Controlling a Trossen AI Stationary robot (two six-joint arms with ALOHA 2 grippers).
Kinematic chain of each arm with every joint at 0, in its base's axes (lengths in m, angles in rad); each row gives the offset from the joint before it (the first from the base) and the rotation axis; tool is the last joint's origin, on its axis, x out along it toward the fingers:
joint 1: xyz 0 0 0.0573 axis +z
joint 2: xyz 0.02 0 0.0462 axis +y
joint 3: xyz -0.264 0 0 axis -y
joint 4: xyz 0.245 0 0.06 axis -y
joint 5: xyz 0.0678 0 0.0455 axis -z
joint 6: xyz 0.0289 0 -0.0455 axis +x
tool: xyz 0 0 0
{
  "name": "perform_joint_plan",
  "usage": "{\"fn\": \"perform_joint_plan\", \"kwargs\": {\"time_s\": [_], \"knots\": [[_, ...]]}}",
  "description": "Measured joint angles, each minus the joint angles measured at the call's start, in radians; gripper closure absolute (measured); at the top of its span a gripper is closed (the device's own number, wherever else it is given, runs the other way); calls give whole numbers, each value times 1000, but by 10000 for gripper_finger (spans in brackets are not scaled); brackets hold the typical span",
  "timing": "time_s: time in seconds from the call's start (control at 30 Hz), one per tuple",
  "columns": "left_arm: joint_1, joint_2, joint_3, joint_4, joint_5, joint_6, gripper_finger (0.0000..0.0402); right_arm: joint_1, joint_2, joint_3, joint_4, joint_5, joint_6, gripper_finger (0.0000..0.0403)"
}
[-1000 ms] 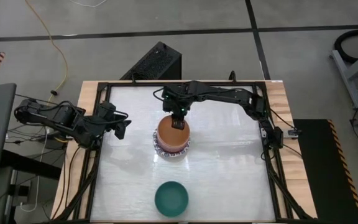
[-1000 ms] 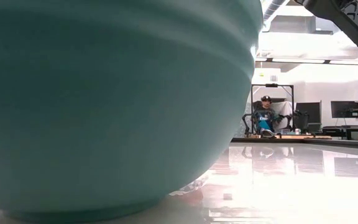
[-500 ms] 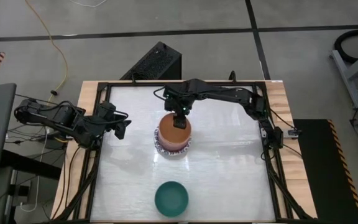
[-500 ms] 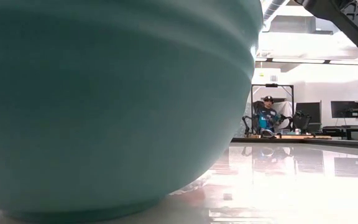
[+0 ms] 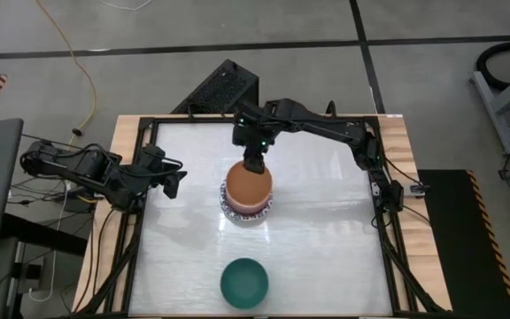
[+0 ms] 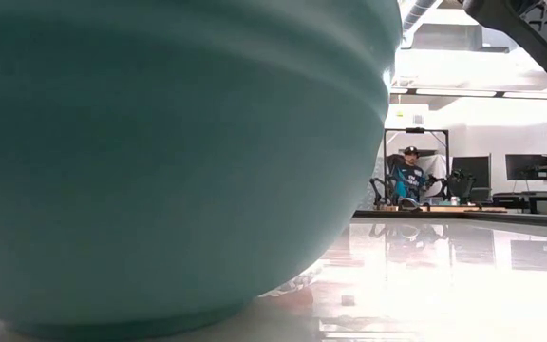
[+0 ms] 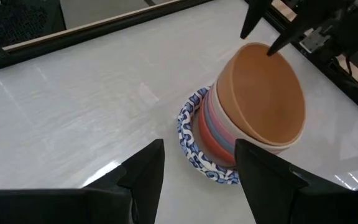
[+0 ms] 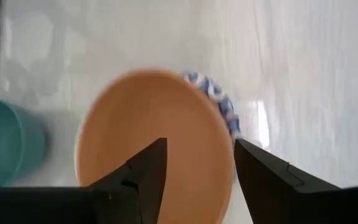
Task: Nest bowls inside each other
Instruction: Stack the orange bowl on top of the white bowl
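Orange bowl (image 5: pixel 248 184) just released onto stack (image 7: pixel 209 146); your right gripper (image 5: pixel 253 161) spread, lifting clear. Left gripper (image 5: pixel 173 182) spread, idle. Green bowl (image 5: pixel 243 283) remains for you.

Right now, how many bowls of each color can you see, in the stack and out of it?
Orange bowl, top of the stack: 1
Cream bowl: 1
Pink bowl: 1
Blue bowl: 1
Red bowl: 1
Blue-patterned white bowl at the bottom: at least 1 showing
Green bowl, alone: 1
Total visible: 7
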Motion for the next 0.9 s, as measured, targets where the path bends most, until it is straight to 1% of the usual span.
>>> {"fn": "perform_joint_plan", "kwargs": {"time_s": [0.1, 0.2, 0.3, 0.37, 0.47, 0.5, 0.6, 0.73, 0.9], "knots": [[0, 0, 0, 0, 0, 11, 216, -1, 0, 17, 68, -54, 0, 200], [0, 0, 0, 0, 1, 12, 216, -21, -1, 18, 96, -173, -33, 226], [0, 0, 0, -1, 6, 12, 216, -63, 13, 17, 118, -344, -54, 276], [0, 0, 0, -2, 7, 12, 216, -99, 18, 16, 122, -433, -53, 318], [0, 0, 0, -1, 7, 11, 216, -150, 18, 15, 92, -501, -55, 382], [0, 0, 0, -2, 7, 11, 216, -164, 19, 16, 78, -523, -57, 390], [0, 0, 0, -1, 7, 11, 216, -188, 23, 16, 9, -575, -91, 388], [0, 0, 0, -1, 7, 11, 216, -185, 24, 15, -74, -583, -184, 396], [0, 0, 0, 0, 7, 3, 216, -180, 39, 10, -89, -591, -205, 397]]}}
